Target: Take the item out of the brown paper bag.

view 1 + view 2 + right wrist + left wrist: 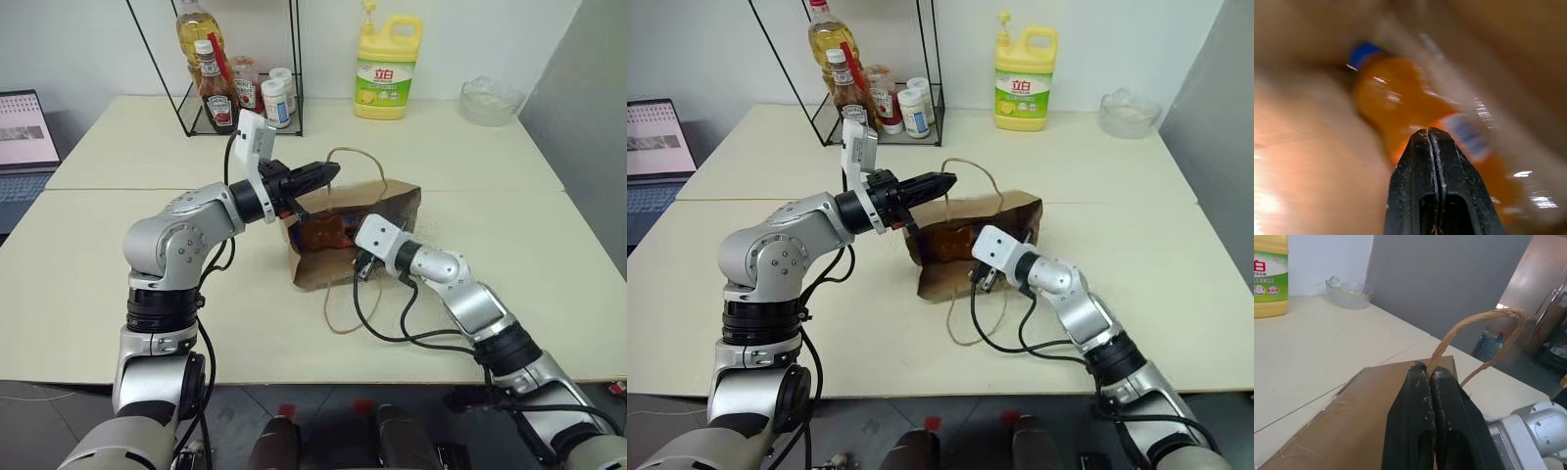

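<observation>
Cream table (118,284) | left hand (333,173) raised, pinching bag handle (1469,328) | right hand (1429,134) closed empty inside brown paper bag (387,201)

Two cream tables (118,294) stood pushed together, a seam running between them. Behind them rose a white wall (88,39); a grey partition (588,117) closed the right side. A black wire rack (211,69) stood at the far edge, and a laptop (24,137) sat on the far left. Dark floor (323,401) showed near.
</observation>
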Action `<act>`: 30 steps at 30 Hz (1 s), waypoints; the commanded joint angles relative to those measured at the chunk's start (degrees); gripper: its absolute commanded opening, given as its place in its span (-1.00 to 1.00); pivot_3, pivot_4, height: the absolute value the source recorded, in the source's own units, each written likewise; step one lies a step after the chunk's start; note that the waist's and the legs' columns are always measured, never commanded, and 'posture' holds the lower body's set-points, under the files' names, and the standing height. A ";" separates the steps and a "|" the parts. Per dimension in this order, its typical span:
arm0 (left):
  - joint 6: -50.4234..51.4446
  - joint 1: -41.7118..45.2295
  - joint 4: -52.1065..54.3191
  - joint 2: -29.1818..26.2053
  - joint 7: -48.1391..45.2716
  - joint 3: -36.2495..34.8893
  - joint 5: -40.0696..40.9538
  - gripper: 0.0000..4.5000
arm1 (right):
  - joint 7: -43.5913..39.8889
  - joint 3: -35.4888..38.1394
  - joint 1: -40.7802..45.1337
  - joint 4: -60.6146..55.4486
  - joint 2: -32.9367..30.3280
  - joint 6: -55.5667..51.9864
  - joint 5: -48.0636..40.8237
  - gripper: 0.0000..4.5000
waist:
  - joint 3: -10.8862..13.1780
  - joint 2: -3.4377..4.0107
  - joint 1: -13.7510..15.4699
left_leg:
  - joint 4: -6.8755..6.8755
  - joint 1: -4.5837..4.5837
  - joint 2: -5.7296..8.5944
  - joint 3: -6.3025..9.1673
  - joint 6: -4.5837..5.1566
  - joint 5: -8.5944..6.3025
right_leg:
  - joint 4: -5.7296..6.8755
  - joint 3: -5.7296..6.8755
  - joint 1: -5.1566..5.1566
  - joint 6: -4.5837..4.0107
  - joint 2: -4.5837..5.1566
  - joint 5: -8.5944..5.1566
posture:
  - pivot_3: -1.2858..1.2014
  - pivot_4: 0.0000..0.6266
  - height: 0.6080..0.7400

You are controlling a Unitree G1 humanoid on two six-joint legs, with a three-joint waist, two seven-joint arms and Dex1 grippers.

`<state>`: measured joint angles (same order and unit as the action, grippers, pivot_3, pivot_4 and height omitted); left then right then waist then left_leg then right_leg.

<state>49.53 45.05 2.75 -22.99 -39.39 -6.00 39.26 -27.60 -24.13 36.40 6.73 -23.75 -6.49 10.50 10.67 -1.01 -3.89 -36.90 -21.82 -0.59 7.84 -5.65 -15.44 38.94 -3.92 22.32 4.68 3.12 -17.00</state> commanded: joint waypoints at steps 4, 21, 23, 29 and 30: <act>-1.17 0.52 2.11 0.29 0.08 -0.58 0.65 -1.00 | 0.13 -2.53 4.68 3.93 -0.47 8.67 9.23 -0.59 | 0.00 0.00 -0.58 | 0.01 0.00 0.00 0.01 0.00 0.00 | 0.00 0.00 0.00 0.00 0.00 0.00 | 0.03 -0.52 1.00; -0.89 -0.03 3.06 0.66 0.95 -0.89 0.97 -1.00 | -7.34 -6.33 12.01 14.95 1.48 7.07 19.25 0.99 | 0.00 0.00 -0.89 | 0.00 0.01 0.00 0.03 -0.01 0.01 | 0.00 0.01 -0.02 0.00 0.01 0.00 | 0.03 -0.52 1.00; -0.79 -0.20 3.29 0.72 1.13 -0.91 1.09 -1.00 | -6.87 -6.81 13.20 17.10 1.90 6.39 21.14 0.99 | 0.00 0.00 -0.89 | -0.01 0.02 0.00 0.03 -0.01 0.01 | 0.01 0.01 -0.02 0.00 0.01 0.00 | 0.03 -0.52 1.00; -0.67 -0.32 3.52 0.85 1.65 -0.89 1.12 -1.00 | -5.70 -7.61 14.84 21.59 1.29 7.72 23.93 0.99 | 0.00 0.00 -0.86 | -0.01 0.02 0.00 0.04 -0.01 0.01 | 0.01 0.01 -0.03 0.00 0.01 0.00 | 0.03 -0.52 1.00; -0.69 -0.35 3.50 0.86 1.69 -0.89 1.11 -1.00 | -5.74 -7.67 14.80 21.56 0.98 8.35 24.08 0.92 | 0.00 0.00 -0.86 | -0.01 0.02 0.00 0.04 -0.01 0.01 | 0.01 0.01 -0.04 0.00 0.01 0.00 | 0.03 -0.52 1.00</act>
<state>49.49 44.38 4.05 -22.28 -37.90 -6.04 39.30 -33.59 -31.90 50.76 26.54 -21.56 1.68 33.03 10.67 -1.01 -4.74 -36.92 -21.80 -0.59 7.87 -5.67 -15.43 38.94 -3.92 22.28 4.68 3.13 -16.99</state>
